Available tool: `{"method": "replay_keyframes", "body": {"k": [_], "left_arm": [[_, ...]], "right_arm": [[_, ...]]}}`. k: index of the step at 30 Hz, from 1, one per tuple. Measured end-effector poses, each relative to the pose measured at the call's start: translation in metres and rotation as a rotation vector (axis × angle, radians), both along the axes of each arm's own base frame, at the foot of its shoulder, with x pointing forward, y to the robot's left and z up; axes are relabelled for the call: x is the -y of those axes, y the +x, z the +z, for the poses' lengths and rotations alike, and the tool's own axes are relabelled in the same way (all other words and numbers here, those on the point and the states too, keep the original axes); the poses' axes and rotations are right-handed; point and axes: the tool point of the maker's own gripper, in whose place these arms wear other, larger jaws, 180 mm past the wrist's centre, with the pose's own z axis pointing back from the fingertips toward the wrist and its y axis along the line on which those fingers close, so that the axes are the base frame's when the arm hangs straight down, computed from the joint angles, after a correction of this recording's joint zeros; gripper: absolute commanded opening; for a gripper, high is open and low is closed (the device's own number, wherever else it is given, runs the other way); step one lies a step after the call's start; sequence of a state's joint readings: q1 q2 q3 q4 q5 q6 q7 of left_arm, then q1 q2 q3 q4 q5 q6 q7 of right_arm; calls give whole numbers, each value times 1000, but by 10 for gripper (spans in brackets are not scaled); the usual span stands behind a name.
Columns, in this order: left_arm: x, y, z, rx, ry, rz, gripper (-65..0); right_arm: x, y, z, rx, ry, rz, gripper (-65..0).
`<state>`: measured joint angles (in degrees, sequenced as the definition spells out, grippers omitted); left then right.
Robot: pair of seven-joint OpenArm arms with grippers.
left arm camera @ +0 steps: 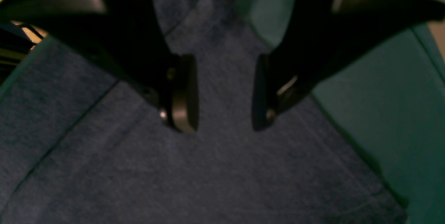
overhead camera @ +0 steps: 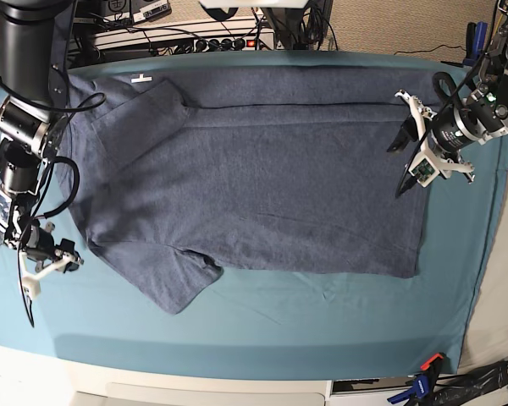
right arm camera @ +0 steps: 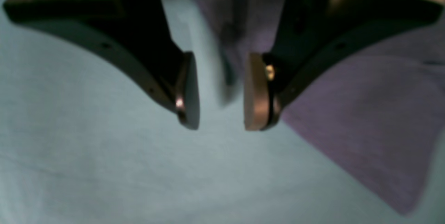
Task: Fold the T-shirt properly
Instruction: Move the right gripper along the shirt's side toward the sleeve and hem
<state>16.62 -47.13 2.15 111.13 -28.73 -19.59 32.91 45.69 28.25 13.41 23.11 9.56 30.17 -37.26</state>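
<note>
The slate blue-grey T-shirt (overhead camera: 262,178) lies with its upper side and upper sleeve folded inward, plain side up, on the teal table cloth (overhead camera: 322,321). Its hem is at the right and its sleeves at the left. My left gripper (overhead camera: 405,161) hovers over the shirt near the middle of the hem. In the left wrist view the left gripper (left arm camera: 225,92) is open above the T-shirt fabric (left arm camera: 194,168), holding nothing. My right gripper (overhead camera: 31,283) is at the far left, beside the shirt's lower shoulder. In the right wrist view the right gripper (right arm camera: 220,92) is open over bare cloth, with the T-shirt (right arm camera: 365,112) just to its right.
Cables and power strips (overhead camera: 195,38) run behind the table's back edge. A small white tag (overhead camera: 140,79) lies near the upper sleeve. A clamp (overhead camera: 423,372) grips the cloth at the front right corner. The right arm's black column (overhead camera: 30,51) stands over the back left corner.
</note>
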Motion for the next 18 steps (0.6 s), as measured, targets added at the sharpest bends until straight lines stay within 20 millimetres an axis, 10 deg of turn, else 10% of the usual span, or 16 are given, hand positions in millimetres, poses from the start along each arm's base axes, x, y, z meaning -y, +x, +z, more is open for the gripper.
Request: {"method": "replay_keyframes", "body": {"k": [18], "left_arm": [[0, 0, 0, 0, 0, 0, -382]], "right_arm": [[-29, -2, -20, 18, 30, 69, -436]]}}
